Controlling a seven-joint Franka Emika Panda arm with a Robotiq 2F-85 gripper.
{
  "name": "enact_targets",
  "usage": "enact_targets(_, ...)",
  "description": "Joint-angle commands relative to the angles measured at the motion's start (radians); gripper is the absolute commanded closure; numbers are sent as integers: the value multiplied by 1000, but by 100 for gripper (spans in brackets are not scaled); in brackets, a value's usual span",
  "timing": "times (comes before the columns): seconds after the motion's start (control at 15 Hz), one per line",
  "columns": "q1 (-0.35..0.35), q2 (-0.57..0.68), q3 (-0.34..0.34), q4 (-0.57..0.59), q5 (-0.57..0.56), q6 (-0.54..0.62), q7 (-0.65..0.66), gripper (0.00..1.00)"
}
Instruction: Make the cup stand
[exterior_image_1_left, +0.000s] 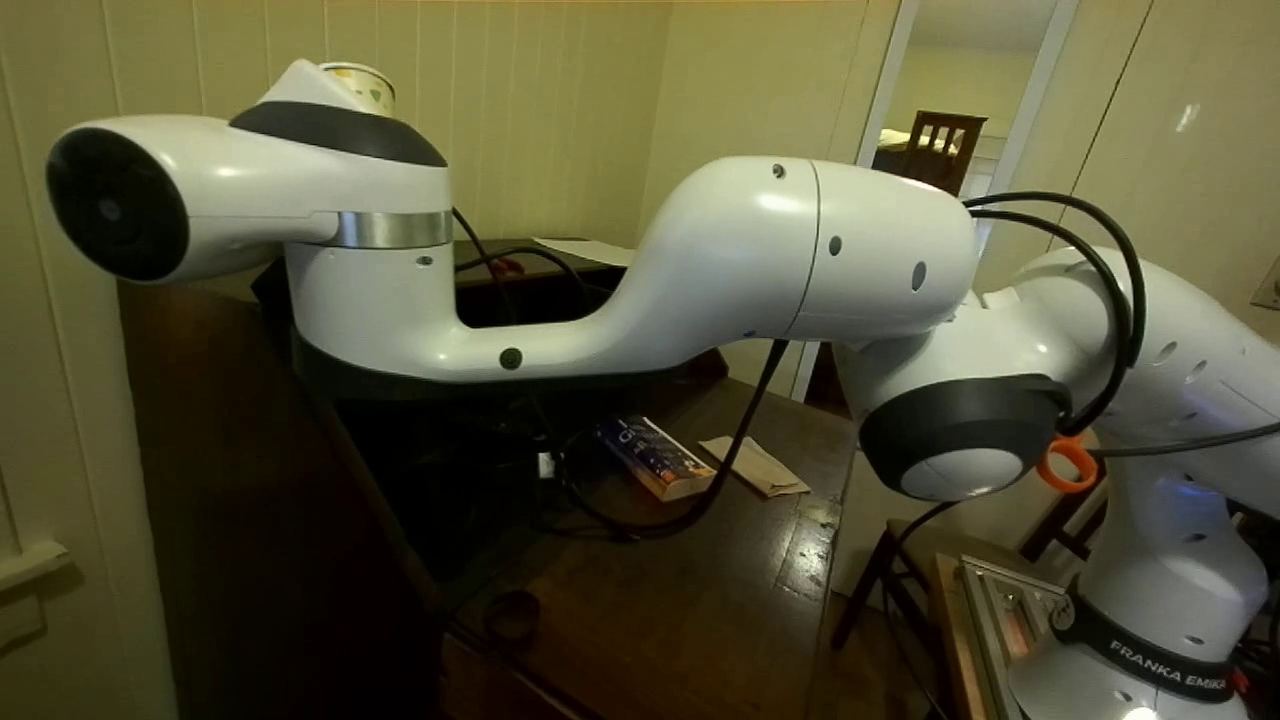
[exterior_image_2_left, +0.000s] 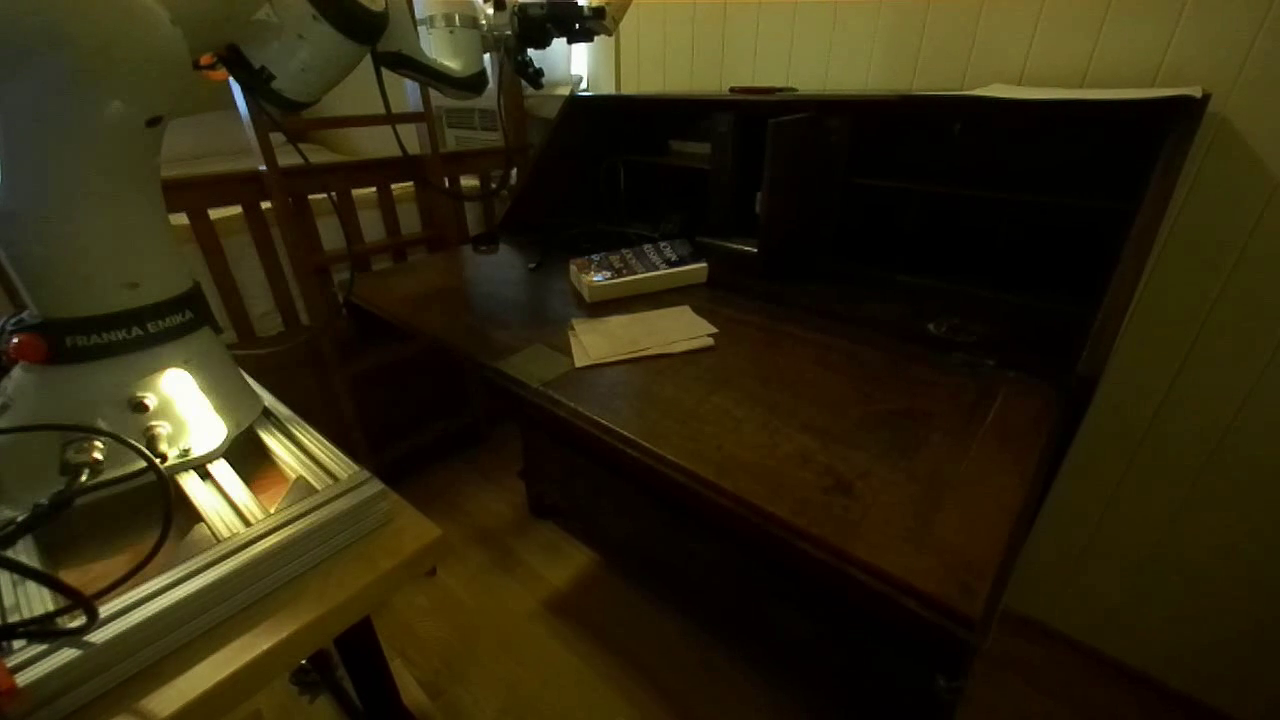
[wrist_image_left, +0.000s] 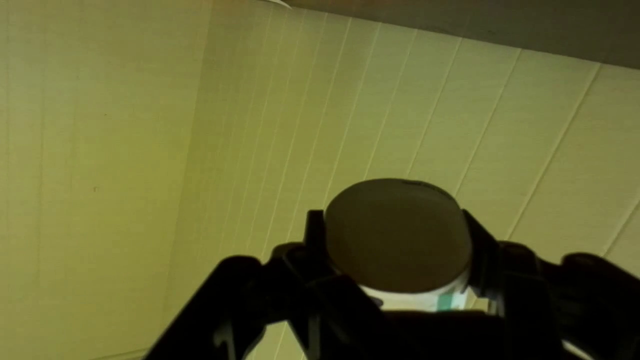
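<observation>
In the wrist view the cup (wrist_image_left: 397, 235) shows a dark, shaded round end, with a strip of white side and a green mark below it. My gripper (wrist_image_left: 393, 220) is closed on it, one finger against either side. An exterior view shows part of the cup (exterior_image_1_left: 368, 88) high up behind the arm's wrist, its rim upward and small coloured marks on its wall; the arm hides the rest. The gripper (exterior_image_2_left: 590, 22) appears at the top edge of an exterior view, well above the desk, where a small pale piece beside it is too cut off to make out.
Below stands a dark wooden desk (exterior_image_2_left: 800, 440) holding a thick book (exterior_image_2_left: 640, 270) and folded brown paper (exterior_image_2_left: 640, 337). White paper (exterior_image_2_left: 1090, 91) lies on its upper ledge. Black cables (exterior_image_1_left: 660, 525) hang from the arm. A slatted chair (exterior_image_2_left: 290, 240) stands beside the desk.
</observation>
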Motion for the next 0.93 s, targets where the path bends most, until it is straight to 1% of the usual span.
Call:
enact_targets(0.0,-13,-7,50,0,-47,2,0,36)
enact_targets(0.13,-15,-7,52,0,-49,7,-1,36)
enact_targets(0.2,-15,-7,53,0,-49,8,-2,61)
enact_targets(0.27,-10,-2,54,0,-57,-10,-12,61)
enact_targets(0.47,15,4,55,0,-98,-134,-2,61)
enact_targets(0.6,36,14,46,0,-143,-241,-3,61)
enact_targets(0.73,44,25,47,0,-191,-302,-16,61)
enact_targets(0.8,42,28,54,0,-216,-279,-24,61)
enact_targets(0.87,36,28,66,0,-236,-228,-16,61)
